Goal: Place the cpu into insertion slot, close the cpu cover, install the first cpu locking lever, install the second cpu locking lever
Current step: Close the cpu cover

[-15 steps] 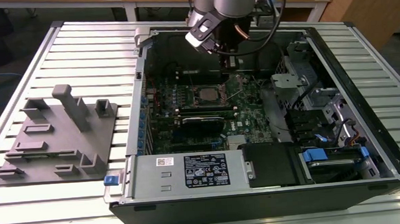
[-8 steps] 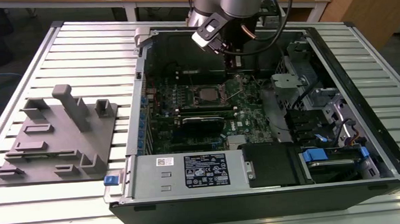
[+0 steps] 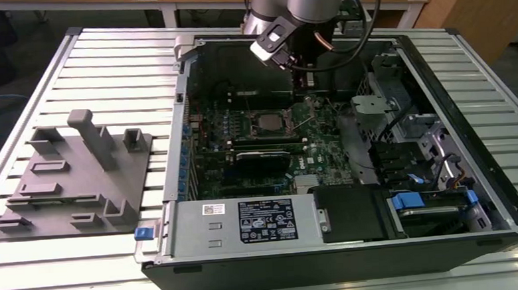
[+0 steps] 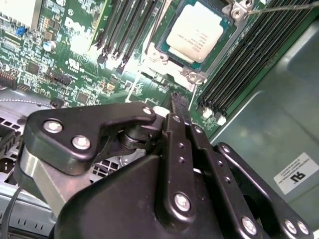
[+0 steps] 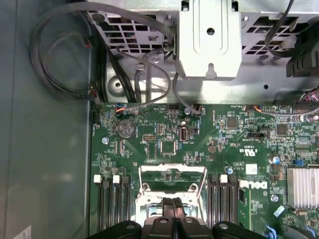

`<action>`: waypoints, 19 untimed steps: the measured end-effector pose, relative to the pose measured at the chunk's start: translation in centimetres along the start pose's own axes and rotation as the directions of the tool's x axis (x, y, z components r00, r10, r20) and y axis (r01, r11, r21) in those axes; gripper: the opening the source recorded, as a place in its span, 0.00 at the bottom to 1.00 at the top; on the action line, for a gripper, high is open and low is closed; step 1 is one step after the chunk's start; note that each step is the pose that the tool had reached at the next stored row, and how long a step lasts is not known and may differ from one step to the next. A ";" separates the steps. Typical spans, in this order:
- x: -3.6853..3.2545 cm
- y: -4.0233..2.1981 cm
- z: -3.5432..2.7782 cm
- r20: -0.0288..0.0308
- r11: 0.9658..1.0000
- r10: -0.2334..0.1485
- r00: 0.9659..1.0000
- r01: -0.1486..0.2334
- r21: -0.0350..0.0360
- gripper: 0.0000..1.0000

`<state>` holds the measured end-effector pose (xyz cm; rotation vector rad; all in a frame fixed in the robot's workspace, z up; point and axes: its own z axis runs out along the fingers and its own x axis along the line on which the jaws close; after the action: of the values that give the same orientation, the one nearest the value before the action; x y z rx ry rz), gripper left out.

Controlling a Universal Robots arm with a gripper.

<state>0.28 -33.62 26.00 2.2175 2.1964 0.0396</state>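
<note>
The cpu (image 4: pixel 195 31), a small square chip with a pale silvery top, lies flat in the insertion slot (image 3: pixel 265 123) on the green motherboard (image 5: pixel 149 144). In the first wrist view the cpu cover (image 5: pixel 172 187), a silvery frame with a square opening, stands flipped up beside the slot. A thin wire locking lever (image 4: pixel 284 7) is raised off the slot's corner. My gripper (image 4: pixel 178 107) hovers above the board just beside the slot. Its two black fingertips (image 5: pixel 173 204) are pressed together with nothing between them.
The motherboard sits in an open black computer case (image 3: pixel 470 107) on a slatted metal table (image 3: pixel 113 66). Memory slots (image 4: pixel 249 59) flank the cpu slot. A drive cage (image 5: pixel 207 40) and loose cables (image 5: pixel 60 50) lie past the board. A grey fixture block (image 3: pixel 74 174) stands at the exterior view's left.
</note>
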 end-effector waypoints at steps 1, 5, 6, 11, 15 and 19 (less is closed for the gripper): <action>0.00 0.13 0.00 0.000 1.000 0.000 1.000 0.000 0.000 0.10; 0.01 0.68 0.03 0.000 1.000 0.000 1.000 0.000 0.000 0.10; 0.01 0.85 0.04 0.000 1.000 0.000 1.000 0.000 0.000 0.10; 0.03 1.76 0.10 0.000 1.000 0.000 1.000 0.000 0.000 0.10; 0.04 2.58 0.14 0.000 1.000 0.000 1.000 0.000 0.000 0.10; 0.06 3.39 0.18 0.000 1.000 0.000 1.000 0.000 0.000 0.10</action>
<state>3.68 -33.59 25.93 2.2176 2.1963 0.0396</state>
